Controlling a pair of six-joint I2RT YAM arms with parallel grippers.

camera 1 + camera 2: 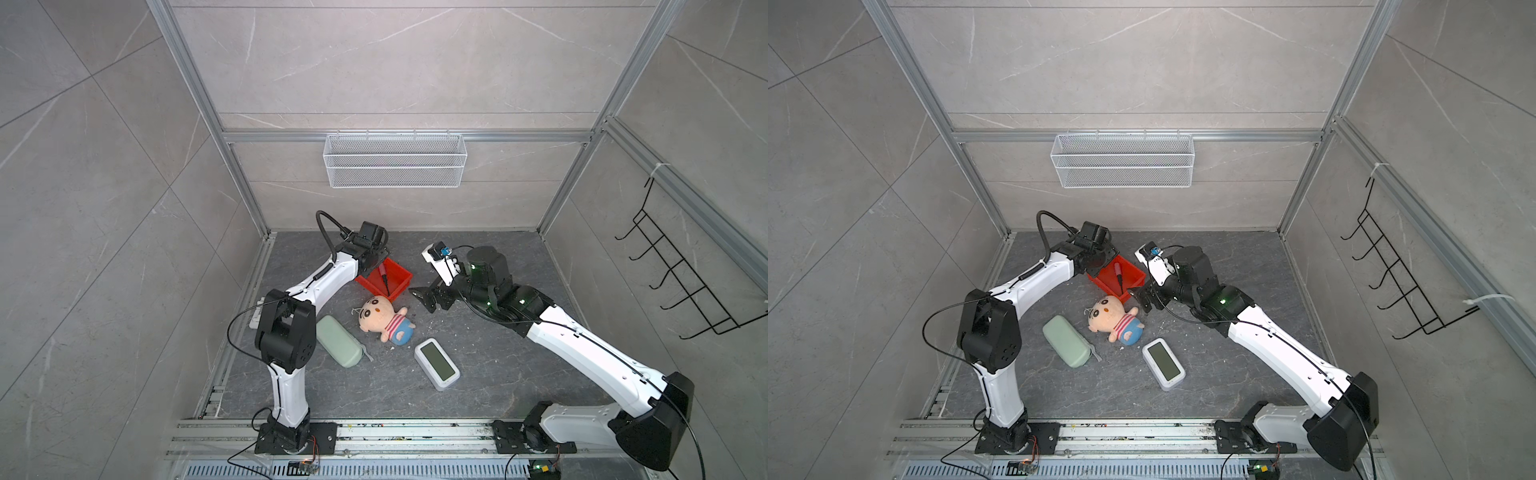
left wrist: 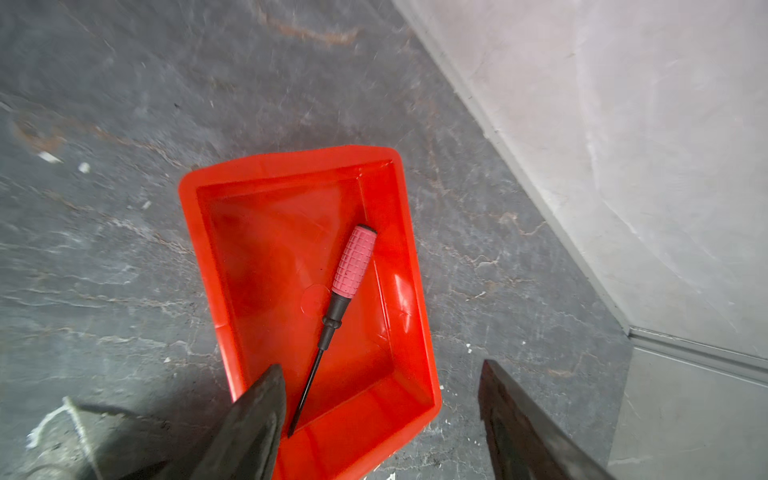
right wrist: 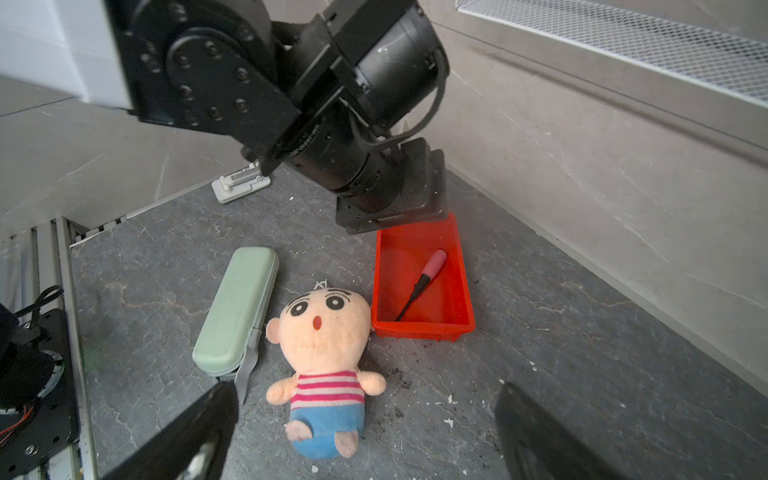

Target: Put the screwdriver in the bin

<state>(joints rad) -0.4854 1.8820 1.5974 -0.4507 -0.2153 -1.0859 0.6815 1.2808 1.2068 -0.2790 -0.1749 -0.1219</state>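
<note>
- The screwdriver (image 2: 337, 305) lies flat on the floor of the red bin (image 2: 291, 160). Its pink-red handle points to the far side and its thin black tip points to the near side.
- The bin sits at the far middle of the table, just past the head of the doll (image 3: 322, 332).
- Your left gripper (image 2: 381, 368) hangs over the far end of the bin. Its jaws are wide apart and hold nothing.
- Your right gripper (image 3: 365, 388) waits just right of the bin, near the doll. Its jaws are as wide as they go and also hold nothing.
- I think the job looks done, so the only thing left is to pull away safely.
- Watch the left fingers (image 2: 266, 399). In the left wrist view one shows over the bin's rim, right next to the thin shaft. I cannot tell if it touches.
- If you slide that arm sideways, the finger could hook the rim. The bin looks light, so it could slide or tip and spill the screwdriver out.
- If the jaws close now, they could pinch the shaft and lift the screwdriver out.
- Go straight up first, then move away.
- If the right arm swings left, it could bump the bin or push the doll into it.
</note>
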